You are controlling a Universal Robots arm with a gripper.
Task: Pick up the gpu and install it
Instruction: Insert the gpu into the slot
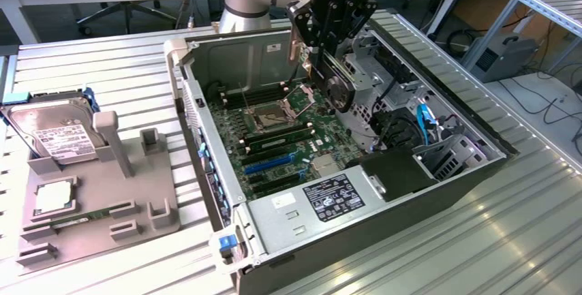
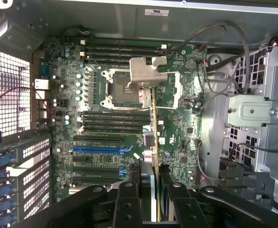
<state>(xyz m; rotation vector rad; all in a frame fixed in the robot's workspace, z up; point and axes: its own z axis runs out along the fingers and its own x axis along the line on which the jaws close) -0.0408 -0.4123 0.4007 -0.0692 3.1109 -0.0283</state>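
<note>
Claw (image 1: 325, 60) is partly closed, clamped on the gpu (image 1: 339, 90), which hangs edge-down with the round fan face toward the exterior view's right. The card is inside the open pc case (image 1: 218, 193), held above the motherboard (image 1: 272, 135) near the cpu socket (image 1: 270, 114) and not seated in any slot. In the wrist view the gpu (image 2: 154, 135) is seen edge-on, pinched between the claw (image 2: 154, 209) fingers (image 2: 128, 204). The blue expansion slot (image 2: 100, 149) is off to one side. A hard drive (image 1: 56, 137) sits in the gray holder (image 1: 109, 193) on the counter (image 1: 509, 234), well apart.
</note>
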